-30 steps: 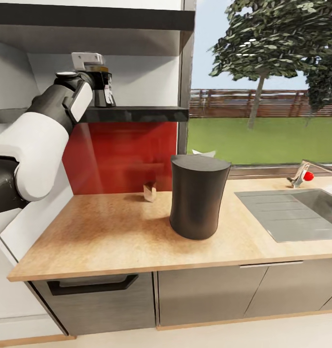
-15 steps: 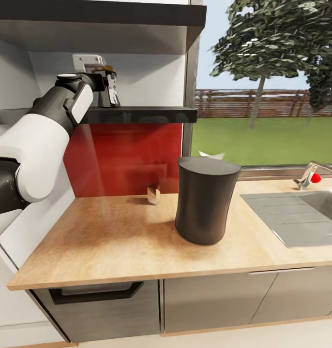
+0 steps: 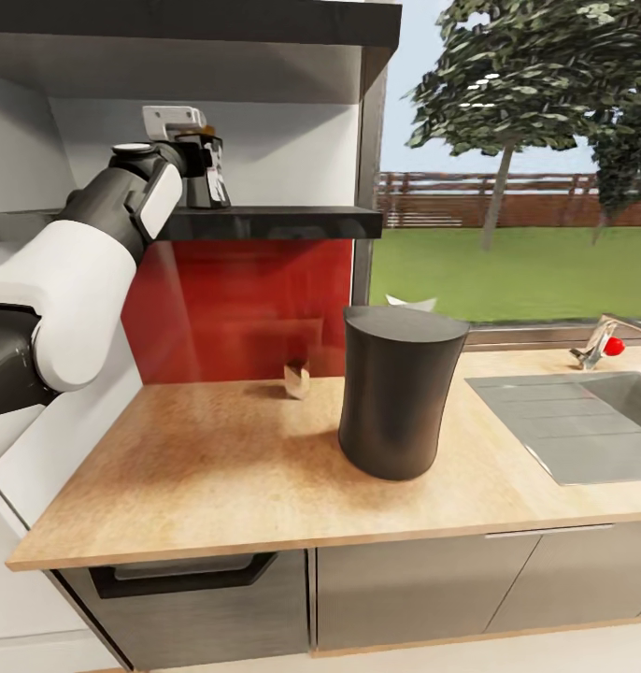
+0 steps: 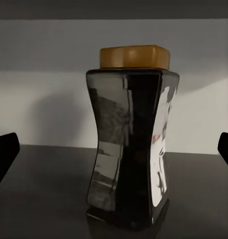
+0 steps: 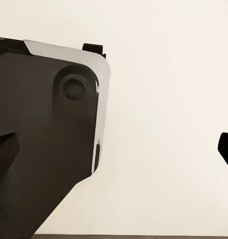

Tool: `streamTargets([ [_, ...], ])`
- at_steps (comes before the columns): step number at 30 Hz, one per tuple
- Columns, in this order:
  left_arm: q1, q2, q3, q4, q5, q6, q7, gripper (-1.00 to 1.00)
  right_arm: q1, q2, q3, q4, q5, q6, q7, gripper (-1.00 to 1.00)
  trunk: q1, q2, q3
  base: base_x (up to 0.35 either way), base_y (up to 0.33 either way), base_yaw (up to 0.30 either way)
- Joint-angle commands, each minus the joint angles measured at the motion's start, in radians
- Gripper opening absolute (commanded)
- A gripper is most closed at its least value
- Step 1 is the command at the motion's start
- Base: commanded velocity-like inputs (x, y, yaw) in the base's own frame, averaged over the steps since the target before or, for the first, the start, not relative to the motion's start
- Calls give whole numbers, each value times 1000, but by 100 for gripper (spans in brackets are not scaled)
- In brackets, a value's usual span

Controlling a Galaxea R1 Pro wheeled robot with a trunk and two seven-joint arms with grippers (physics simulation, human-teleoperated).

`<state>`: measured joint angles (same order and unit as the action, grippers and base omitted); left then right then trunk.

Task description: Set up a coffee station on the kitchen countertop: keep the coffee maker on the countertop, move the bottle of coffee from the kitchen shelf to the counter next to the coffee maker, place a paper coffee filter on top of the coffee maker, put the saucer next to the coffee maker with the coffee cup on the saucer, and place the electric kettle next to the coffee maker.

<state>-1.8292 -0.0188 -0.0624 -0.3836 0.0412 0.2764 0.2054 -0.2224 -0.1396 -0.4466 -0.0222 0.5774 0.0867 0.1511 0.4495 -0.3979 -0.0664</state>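
- The coffee bottle [image 4: 131,139] stands upright on the shelf [image 3: 264,221], at eleven o'clock from the coffee maker [image 3: 395,393]; our left gripper [image 4: 114,149] is spread, fingers well apart either side of it
- It looks glassy, slick and fairly heavy; we judge the narrow waist the best hold

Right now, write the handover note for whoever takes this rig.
Left gripper: open, fingers wide either side of the coffee bottle, not gripping it. Right gripper: open, holding nothing.
The bottle stands upright on the kitchen shelf. The coffee maker is on the countertop, with something white just behind it, possibly the filter.
Done: coffee maker in place.
Left: grasp the bottle, bring it down beside the coffee maker; then filter, saucer, cup, kettle.
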Motion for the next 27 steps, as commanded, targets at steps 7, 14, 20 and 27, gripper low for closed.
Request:
streamTargets([
  [7,-1,0,-6,3,5,-5,6,100,2,0,-9,-2,9,5,5,100,1,-2,-2,178,0,0],
  [14,-1,4,-5,3,5,-7,6,100,3,0,-9,-2,9,5,5,100,1,-2,-2,97,0,0],
  [20,13,5,-5,2,5,-7,6,100,3,0,-9,-2,9,5,5,100,1,-2,-2,15,0,0],
  [27,28,6,-5,2,12,-8,5,100,3,0,-8,-2,9,5,5,100,1,-2,-2,154,0,0],
])
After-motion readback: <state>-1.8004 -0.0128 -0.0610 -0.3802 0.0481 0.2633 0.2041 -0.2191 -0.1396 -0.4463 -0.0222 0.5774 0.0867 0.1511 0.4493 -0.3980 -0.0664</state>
